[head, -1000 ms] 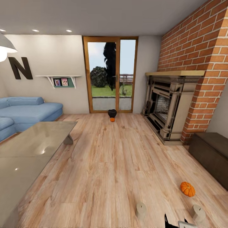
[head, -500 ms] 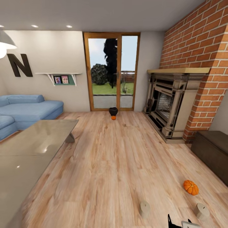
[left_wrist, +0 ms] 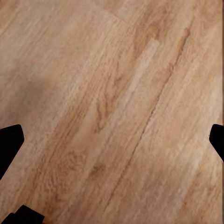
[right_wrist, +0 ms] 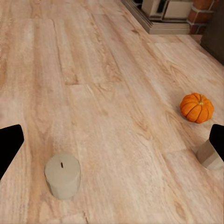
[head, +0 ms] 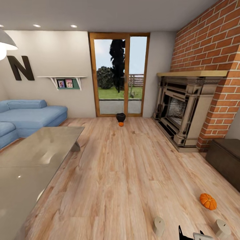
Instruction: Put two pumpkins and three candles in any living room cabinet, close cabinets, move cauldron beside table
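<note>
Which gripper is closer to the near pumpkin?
Right. The right gripper looks over the pumpkin and a candle; the left gripper faces bare floor.

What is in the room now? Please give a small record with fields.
near pumpkin: on floor, close to cabinet
far pumpkin: on floor, in front of cauldron by glass door
candles: two visible, upright on floor
table: at left, nothing on it
fireplace: at right
left gripper: open, over bare floor
right gripper: open, holding nothing
</note>
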`<state>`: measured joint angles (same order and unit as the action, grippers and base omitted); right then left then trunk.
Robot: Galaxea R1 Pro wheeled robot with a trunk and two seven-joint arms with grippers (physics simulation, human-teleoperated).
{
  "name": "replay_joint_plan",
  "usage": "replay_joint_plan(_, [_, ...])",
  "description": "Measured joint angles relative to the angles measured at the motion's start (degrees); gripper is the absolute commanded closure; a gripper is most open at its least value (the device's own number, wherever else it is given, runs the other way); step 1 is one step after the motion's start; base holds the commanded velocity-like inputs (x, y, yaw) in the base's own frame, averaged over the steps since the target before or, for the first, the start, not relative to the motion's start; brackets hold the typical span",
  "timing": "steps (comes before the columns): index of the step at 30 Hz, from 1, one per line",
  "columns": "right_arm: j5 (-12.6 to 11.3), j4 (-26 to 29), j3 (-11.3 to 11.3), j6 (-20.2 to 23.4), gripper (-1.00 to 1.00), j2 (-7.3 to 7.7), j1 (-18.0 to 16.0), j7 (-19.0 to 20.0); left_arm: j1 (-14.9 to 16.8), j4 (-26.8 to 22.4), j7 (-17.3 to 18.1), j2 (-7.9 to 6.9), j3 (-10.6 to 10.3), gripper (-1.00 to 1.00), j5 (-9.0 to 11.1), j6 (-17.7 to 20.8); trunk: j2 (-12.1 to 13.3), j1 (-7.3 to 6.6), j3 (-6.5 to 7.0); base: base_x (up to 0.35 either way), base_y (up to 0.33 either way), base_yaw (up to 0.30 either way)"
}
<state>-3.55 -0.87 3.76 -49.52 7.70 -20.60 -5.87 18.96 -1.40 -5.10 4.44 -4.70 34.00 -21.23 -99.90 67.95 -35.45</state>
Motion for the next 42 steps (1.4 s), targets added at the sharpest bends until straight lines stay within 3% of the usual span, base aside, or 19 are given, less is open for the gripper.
replay_joint_plan(5, [0.09, 0.0, -0.06, -0.04, -1.0, 0.03, 0.0, 0.02, 0.0, 0.01, -0.16, 0.78, 0.0, -1.0, -0.19, -0.02, 0.0, 0.01, 0.0, 0.01, 0.192, 0.0])
replay_joint_plan(11, [0.18, 0.0, -0.1, -0.09, -1.0, 0.06, 0.0, 0.01, 0.0, -0.01, -0.38, 1.26, -0.01, -1.0, -4.1, 0.02, 0.0, 0.0, 0.0, 0.061, 0.187, 0.0])
replay_joint_plan(14, [0.19, 0.0, -0.12, -0.11, -1.0, 0.02, 0.0, 0.0, 0.0, -0.01, -0.37, 1.81, -0.02, -1.0, -5.08, 0.08, 0.0, 0.0, 0.0, 0.014, 0.029, 0.0])
replay_joint_plan(25, [0.01, 0.0, -0.05, -0.18, -1.0, -0.05, 0.0, 0.0, -0.01, -0.01, -0.37, 2.31, 0.08, -1.0, -5.42, 0.19, 0.0, -0.01, 0.0, 0.146, 0.052, 0.0])
replay_joint_plan(42, [-0.08, 0.0, -0.05, -0.09, -1.0, -0.14, 0.0, 0.0, 0.0, -0.01, -0.44, 2.31, 0.08, -1.0, -5.42, 0.18, 0.0, -0.03, 0.0, 0.325, 0.013, 0.0])
